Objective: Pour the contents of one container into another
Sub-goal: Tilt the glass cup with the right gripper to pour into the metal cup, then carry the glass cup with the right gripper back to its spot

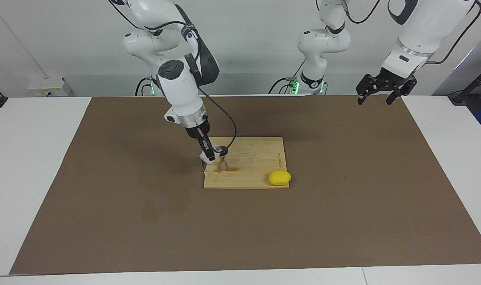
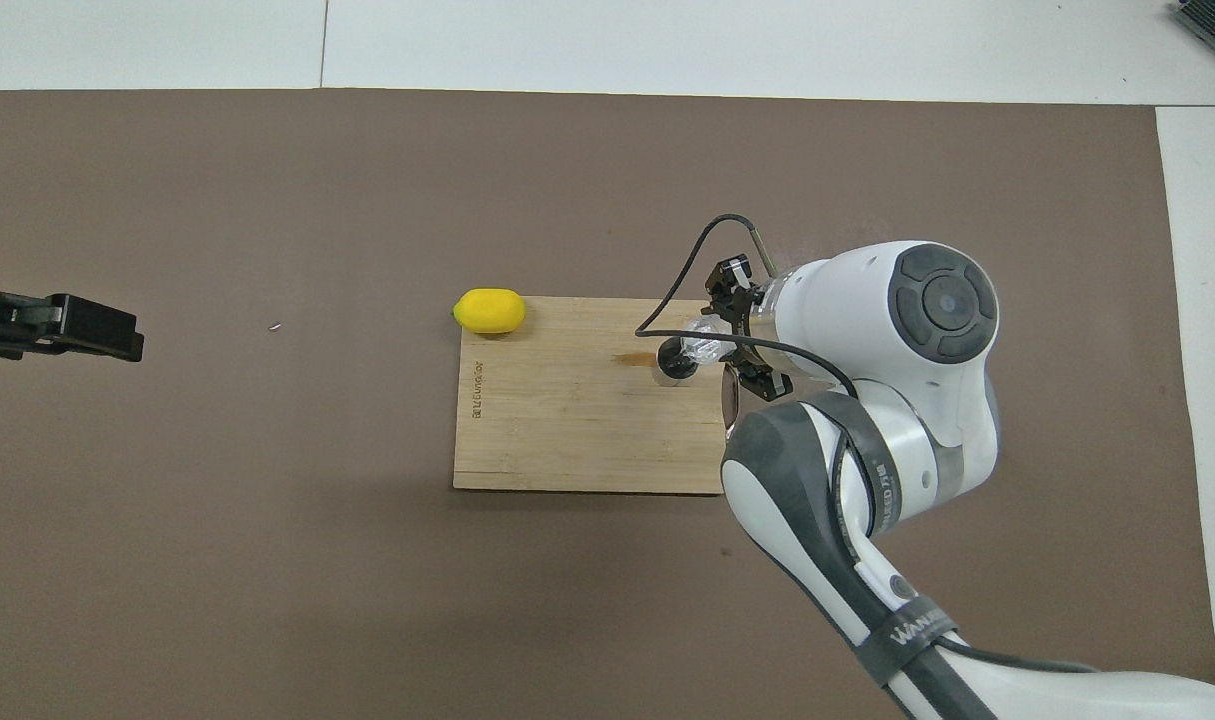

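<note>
The small clear faceted glass tumbler is hanging tipped just beside and slightly above the mouth of the small shiny steel hourglass-shaped jigger, its open end leaning toward the jigger's upper cone. The jigger is standing upright on the pale bamboo cutting board, at the board's edge toward the right arm's end of the tabletop, with a brownish wet patch lying on the wood at its foot. The right end effector is clamping the tumbler, its fingers pointing steeply down and slanting toward the jigger, the forearm rising back toward its base. Judging by this, the pour depends on keeping the tumbler's lip over the narrow cup. A yellow lemon is resting at the board's corner. The left end effector, fingers spread, is waiting high over the brown mat
</note>
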